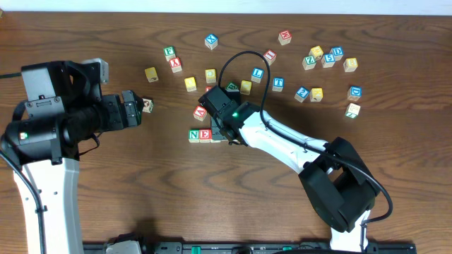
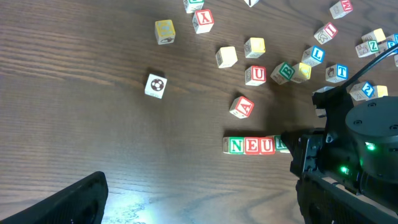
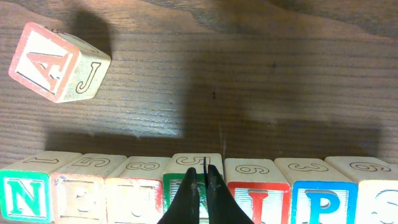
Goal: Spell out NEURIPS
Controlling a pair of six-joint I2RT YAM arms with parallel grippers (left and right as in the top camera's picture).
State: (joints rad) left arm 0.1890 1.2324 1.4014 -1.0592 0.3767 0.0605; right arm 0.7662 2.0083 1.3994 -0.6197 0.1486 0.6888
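Seven NEURIPS cubes [image 3: 258,186] abut beneath the closed right hand [image 3: 204,171].

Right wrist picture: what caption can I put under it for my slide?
Shut right gripper over the middle of the cube row, with an A cube lying apart.

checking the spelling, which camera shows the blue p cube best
The right wrist view: the blue P cube sits close up at lower right, its letter readable. In the overhead and left wrist views the right arm covers that end of the row, so the P cannot be seen.
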